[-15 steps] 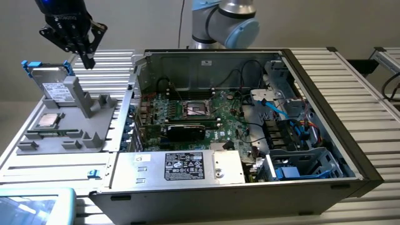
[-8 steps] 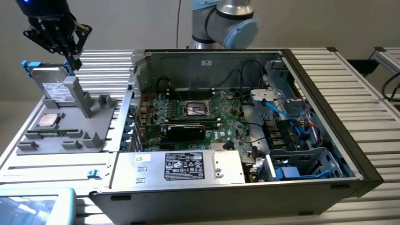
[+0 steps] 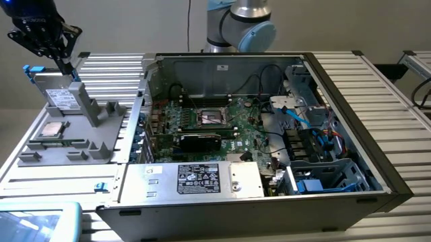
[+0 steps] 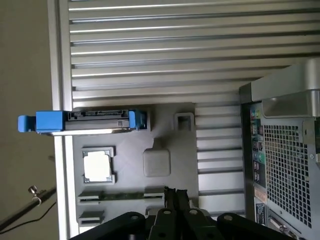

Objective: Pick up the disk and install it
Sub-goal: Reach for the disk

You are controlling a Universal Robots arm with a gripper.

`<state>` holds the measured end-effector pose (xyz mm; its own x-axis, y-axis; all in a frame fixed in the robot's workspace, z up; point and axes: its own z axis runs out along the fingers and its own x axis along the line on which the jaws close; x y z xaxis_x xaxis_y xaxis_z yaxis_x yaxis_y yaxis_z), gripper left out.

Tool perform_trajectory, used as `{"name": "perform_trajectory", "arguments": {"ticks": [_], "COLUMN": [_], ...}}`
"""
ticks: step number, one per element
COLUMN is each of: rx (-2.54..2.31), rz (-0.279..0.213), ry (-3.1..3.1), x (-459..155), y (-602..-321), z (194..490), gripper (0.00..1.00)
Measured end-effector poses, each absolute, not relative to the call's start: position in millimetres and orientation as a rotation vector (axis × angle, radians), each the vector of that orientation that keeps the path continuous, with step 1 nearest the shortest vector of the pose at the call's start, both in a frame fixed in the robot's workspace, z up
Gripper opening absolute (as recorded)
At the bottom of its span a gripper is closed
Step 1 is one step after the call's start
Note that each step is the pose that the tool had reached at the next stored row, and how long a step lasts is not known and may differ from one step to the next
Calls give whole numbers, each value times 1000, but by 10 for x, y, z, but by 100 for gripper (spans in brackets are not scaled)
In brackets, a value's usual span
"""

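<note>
On the slatted aluminium worktop (image 3: 397, 85) the large open black-and-silver computer case (image 3: 202, 64) takes up the middle and the exterior view's right, with a moulded grey plastic fixture (image 3: 101, 138) just beside it on the exterior view's left. The flat silver metal disk with a white label and blue plastic frame (image 3: 59, 96) stands on edge in the fixture's far slot, and a small square silver CPU chip (image 3: 52, 129) lies nearer. The black gripper (image 3: 67, 68) hovers above the fixture near the disk's top edge, its fingers (image 4: 172, 200) pressed together and holding nothing. The step in hand looks to be the move away from the disk. A grasp would call for parting the fingers and lining them up over the disk's upper edge.
</note>
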<state>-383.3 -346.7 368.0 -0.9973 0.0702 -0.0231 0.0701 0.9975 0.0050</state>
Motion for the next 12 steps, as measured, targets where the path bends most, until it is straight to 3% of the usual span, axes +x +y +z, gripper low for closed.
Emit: {"name": "perform_trajectory", "arguments": {"ticks": [12], "rx": [110], "rz": [-11], "ry": [3120], "x": [-4003], "y": [-3080], "z": [3677], "gripper": [11]}}
